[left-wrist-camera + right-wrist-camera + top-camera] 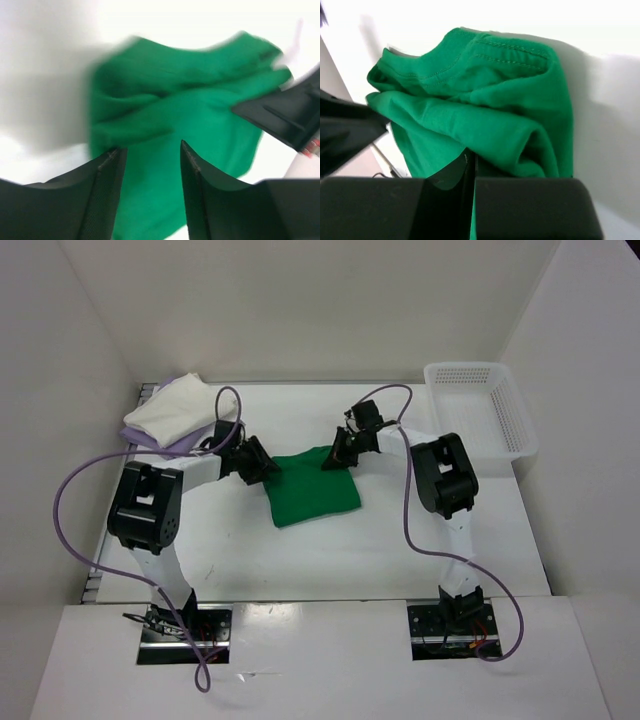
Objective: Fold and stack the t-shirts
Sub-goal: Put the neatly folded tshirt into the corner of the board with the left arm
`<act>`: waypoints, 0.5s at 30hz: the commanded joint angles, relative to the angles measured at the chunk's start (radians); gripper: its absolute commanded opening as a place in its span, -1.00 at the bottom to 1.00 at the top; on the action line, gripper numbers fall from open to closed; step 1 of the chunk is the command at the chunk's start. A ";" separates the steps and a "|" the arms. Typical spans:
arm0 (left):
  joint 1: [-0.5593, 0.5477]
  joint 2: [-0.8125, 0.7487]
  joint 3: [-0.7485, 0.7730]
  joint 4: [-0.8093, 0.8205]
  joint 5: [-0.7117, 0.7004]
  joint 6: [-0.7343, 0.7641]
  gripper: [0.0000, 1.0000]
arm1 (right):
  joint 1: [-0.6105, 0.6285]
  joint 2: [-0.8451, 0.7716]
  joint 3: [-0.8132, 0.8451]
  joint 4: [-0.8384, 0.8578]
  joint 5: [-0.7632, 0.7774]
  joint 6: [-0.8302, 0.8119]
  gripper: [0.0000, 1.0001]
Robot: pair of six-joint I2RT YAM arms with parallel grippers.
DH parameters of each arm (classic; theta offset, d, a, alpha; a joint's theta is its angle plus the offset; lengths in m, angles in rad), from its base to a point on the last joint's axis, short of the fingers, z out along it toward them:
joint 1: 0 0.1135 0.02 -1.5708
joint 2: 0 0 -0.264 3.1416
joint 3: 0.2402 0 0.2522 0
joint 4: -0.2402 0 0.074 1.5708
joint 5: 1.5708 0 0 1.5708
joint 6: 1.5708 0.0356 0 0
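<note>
While the folded green t-shirt (315, 490) lies at the middle of the surface (300, 570), its longer side running roughly left to right, the right claw (470, 159) is closed at its far right corner, seemingly pinching a fold. The left claw (150, 150) stands with jaws apart at its far left corner, gripping nothing. The white t-shirt (172, 412), atop the lavender t-shirt (178, 445), lies far left, nearer the left arm, with open surface between. The mesh basket (480, 375) sits far right.
</note>
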 commanded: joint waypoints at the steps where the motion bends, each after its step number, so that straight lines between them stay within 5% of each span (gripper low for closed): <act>1: 0.052 0.022 0.033 0.043 -0.040 0.012 0.12 | -0.012 0.012 0.033 0.004 0.025 -0.023 -0.96; 4: 0.086 -0.004 0.004 0.030 -0.059 0.023 0.31 | -0.012 -0.037 0.011 0.013 0.015 -0.023 -0.96; 7: 0.106 -0.088 -0.031 0.018 -0.059 0.054 0.56 | -0.012 -0.100 -0.007 0.013 0.015 -0.023 -0.70; 12: 0.083 -0.201 -0.168 0.017 -0.024 0.054 0.58 | -0.012 -0.218 -0.007 0.013 -0.009 -0.014 -0.11; 15: 0.026 -0.210 -0.212 0.027 0.005 0.066 0.61 | -0.012 -0.273 -0.007 0.001 -0.009 -0.023 -0.01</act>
